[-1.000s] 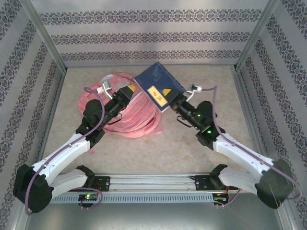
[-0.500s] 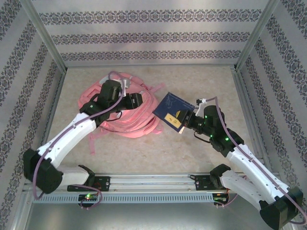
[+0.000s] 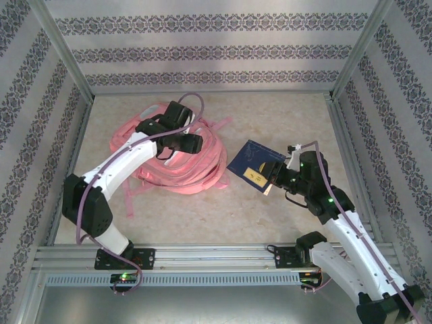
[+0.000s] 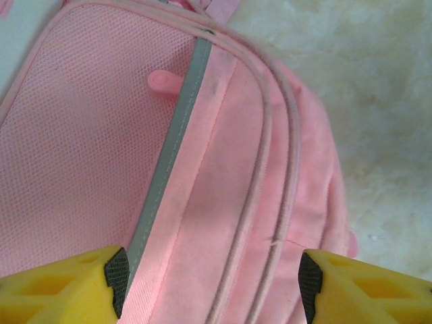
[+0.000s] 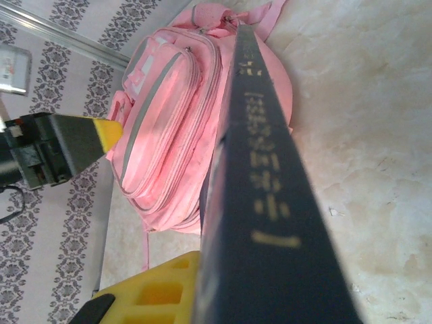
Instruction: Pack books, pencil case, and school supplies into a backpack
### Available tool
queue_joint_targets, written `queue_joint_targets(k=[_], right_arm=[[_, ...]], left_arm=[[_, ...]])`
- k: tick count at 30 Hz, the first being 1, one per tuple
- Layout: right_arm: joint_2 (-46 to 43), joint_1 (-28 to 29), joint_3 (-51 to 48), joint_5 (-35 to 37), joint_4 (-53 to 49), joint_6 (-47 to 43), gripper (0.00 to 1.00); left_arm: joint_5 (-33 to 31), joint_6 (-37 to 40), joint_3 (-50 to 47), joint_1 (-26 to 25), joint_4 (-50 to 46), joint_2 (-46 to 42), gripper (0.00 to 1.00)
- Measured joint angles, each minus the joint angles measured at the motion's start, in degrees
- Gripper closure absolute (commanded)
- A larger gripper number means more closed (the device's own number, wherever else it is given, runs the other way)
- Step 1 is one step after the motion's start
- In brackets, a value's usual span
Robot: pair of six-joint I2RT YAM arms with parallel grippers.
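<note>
- From above, the right gripper (image 3: 273,177) pinches the navy book (image 3: 254,162) by its near edge. The yellow label faces up and the book is held tilted off the table (image 3: 202,216), just right of the backpack (image 3: 202,172).
- The left gripper (image 3: 189,144) hangs over the upper part of the bag. I'd say the book is on its way in. It would go best if the left arm first got a mouth open and held it wide, so the book can slide in narrow edge first.
- Whether any zip is open I can't tell from up here, and the left arm covers part of the bag.
- In the left wrist view, the yellow fingers (image 4: 67,283) are spread wide with nothing between them, above the backpack's (image 4: 223,189) front panel and its grey strip.
- The seams look closed to me. A small pink tab (image 4: 165,79) sticks out near the strip. I'd go for a pull like that rather than pinch flat fabric, which would likely slip.
- The fingertips are cut off at the bottom edge, and the main compartment's opening lies outside the frame.
- In the right wrist view, the book (image 5: 270,202) runs edge-on up the middle, with one yellow finger (image 5: 148,293) pressed to its left face. The other finger is hidden behind it.
- The backpack (image 5: 169,115) lies beyond on the table, with the left gripper (image 5: 74,138) beside it. The lettering on the book's edge is too blurred to read.
</note>
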Motion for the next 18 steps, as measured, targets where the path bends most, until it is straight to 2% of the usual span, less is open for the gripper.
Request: queue_joint_targets(k=[6, 12, 14, 18], right_arm=[[0.37, -1.42, 0.0, -2.12, -0.13, 0.02, 1.0], [1.81, -1.42, 0.0, -3.63, 0.09, 0.24, 1.0], [1.97, -1.42, 0.0, -3.82, 0.11, 0.24, 1.0], [2.25, -1.42, 0.0, -3.82, 0.13, 0.46, 1.0]], left_arm=[[4.48, 0.35, -1.97, 2.36, 2.34, 3.85, 0.32], [10.75, -2.23, -6.6, 5.57, 8.5, 3.85, 0.45], [11.91, -2.23, -6.75, 5.6, 9.29, 3.85, 0.44], [12.31, -1.95, -6.86, 5.68, 10.34, 3.1, 0.34]])
